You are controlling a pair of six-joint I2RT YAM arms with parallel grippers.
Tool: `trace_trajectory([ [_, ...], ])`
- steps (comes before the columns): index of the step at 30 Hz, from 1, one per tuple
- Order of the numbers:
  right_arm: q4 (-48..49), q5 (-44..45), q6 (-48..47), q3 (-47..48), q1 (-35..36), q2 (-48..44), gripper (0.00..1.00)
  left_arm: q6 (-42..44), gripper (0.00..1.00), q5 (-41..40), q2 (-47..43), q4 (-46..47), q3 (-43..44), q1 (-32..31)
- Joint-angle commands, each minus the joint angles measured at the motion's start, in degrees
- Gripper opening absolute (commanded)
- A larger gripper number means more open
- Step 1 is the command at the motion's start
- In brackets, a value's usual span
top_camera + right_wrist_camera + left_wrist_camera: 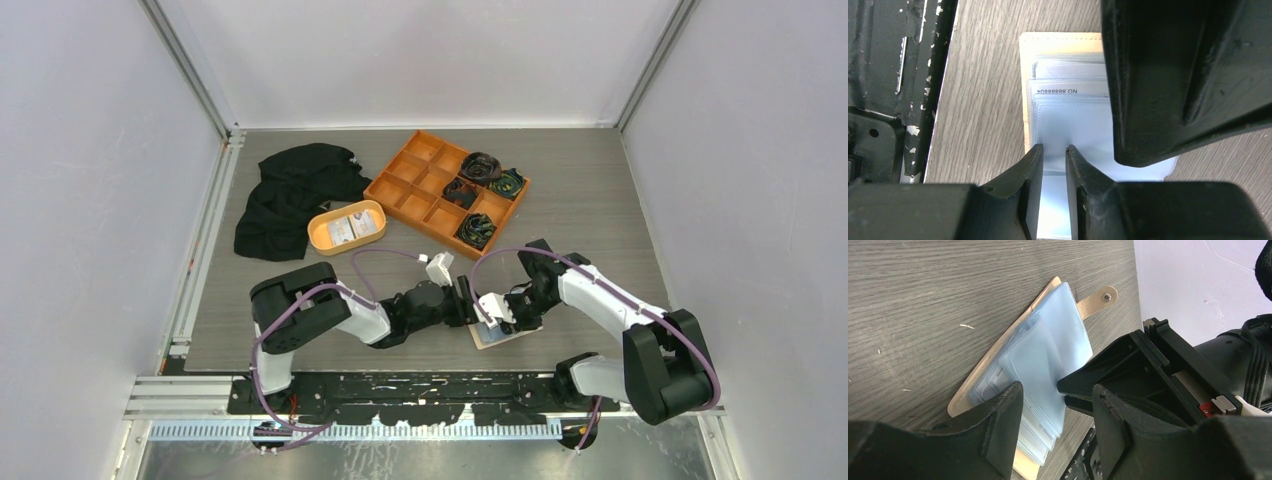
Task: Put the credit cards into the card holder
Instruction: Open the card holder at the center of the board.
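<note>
Lying open by the near edge of the table (600,200), between the arms, the card holder (503,340) could, we judge, be dragged off, or its clear sleeve (1048,355) could slip. The right gripper (1054,152) is opening over that one sleeve, while the left gripper (1055,392) stands released astride it. We see the holder's long axis running roughly left to right, with the snap tab (1100,299) pointing away from the left gripper.

I've got card holder (1048,355) beige-tan, sleeves pale blue, see-thru. Card (1058,91) inside: white w/ dark print. Table (923,300) grey wood grain. Top view, upper centre: tray (415,200) orange; dish (318,238) orange, cards (352,226) white w/ dark print. Cloth (285,195), upper left, black.
</note>
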Motion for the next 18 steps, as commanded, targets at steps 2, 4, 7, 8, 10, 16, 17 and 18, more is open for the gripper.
trace_trajectory([
  [2,-0.26,1.27,1.67,1.05,0.15,-0.73,0.34,-0.42,0.55,-2.27,0.49,-5.62,1.17,-0.66],
  [4,-1.39,0.58,2.39,2.03,0.14,-1.70,0.38,-0.71,0.55,-2.23,1.42,-5.23,1.71,-0.71],
  [7,-4.61,-0.19,3.23,4.28,-1.02,-3.53,0.43,-0.76,0.55,-2.39,2.42,-4.09,2.07,-0.71],
  [8,-5.64,-0.63,3.22,5.12,-2.36,-4.21,0.43,-0.57,0.55,-2.40,2.46,-4.18,2.32,-0.67],
  [10,-7.48,-1.55,3.16,6.69,-6.25,-5.55,0.44,-0.12,0.55,-2.64,2.43,-4.57,2.71,-0.71],
  [16,-4.75,1.15,6.28,6.93,-18.78,-5.63,0.43,0.12,0.55,-2.05,3.53,-4.33,3.73,-0.63],
  [17,-3.69,2.25,7.69,6.92,-20.65,-4.48,0.43,0.12,0.55,-1.86,3.76,-4.05,3.91,-0.63],
  [18,-2.93,3.08,8.83,6.92,-21.39,-3.29,0.42,0.12,0.55,-1.61,4.04,-3.95,4.08,-0.65],
])
